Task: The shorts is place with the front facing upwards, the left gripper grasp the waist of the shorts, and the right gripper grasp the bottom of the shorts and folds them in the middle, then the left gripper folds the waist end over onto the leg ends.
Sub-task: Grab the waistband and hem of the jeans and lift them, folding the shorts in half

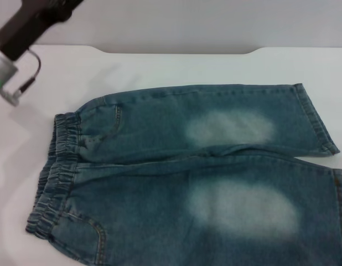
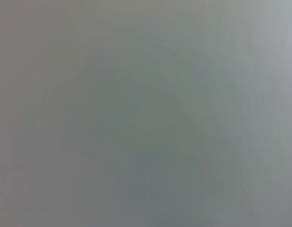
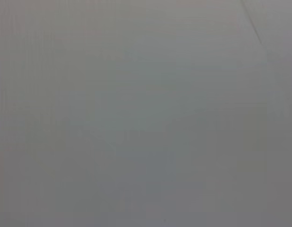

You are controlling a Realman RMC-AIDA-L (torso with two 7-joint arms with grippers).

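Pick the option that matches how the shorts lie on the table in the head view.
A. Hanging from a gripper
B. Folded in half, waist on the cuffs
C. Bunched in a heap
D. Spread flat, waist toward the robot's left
D: the shorts lie spread flat, the ruffled waist at the robot's left and the hemmed leg ends at its right.

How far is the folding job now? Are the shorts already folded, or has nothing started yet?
Done: nothing yet; the shorts lie flat and unfolded on the table, waist toward the robot's left, leg ends toward its right. In hand: nothing is grasped; the left arm is raised at the far left corner, away from the cloth, and the right arm is out of view. Left: both grasps and both folds.
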